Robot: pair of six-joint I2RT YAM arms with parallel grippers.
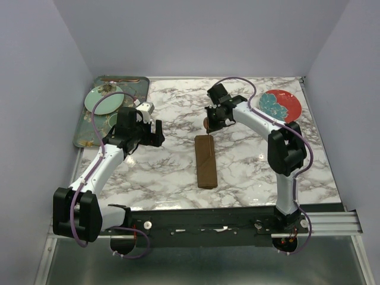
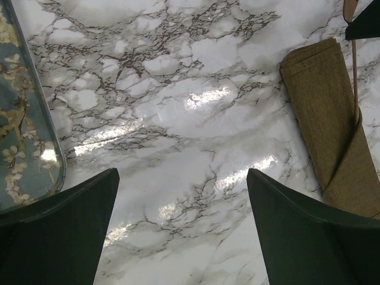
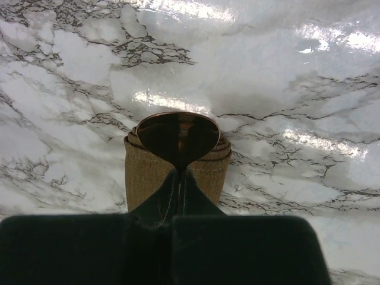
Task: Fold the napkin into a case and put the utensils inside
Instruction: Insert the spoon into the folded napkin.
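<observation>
The brown napkin lies folded as a narrow long case (image 1: 206,160) in the middle of the marble table. It also shows in the left wrist view (image 2: 332,119) and under the spoon in the right wrist view (image 3: 145,172). My right gripper (image 1: 212,120) (image 3: 180,178) is shut on the thin copper-brown spoon, whose round bowl (image 3: 178,133) hangs over the case's far end. Its thin stem (image 2: 355,65) runs along the case. My left gripper (image 1: 151,133) (image 2: 183,231) is open and empty over bare marble, left of the case. The blue-handled utensil is not in view.
A dark green floral tray (image 1: 86,133) (image 2: 24,119) stands at the far left with a pale green plate (image 1: 104,99) on it. A red plate with a teal flower (image 1: 280,105) sits at the far right. Grey walls close in the table.
</observation>
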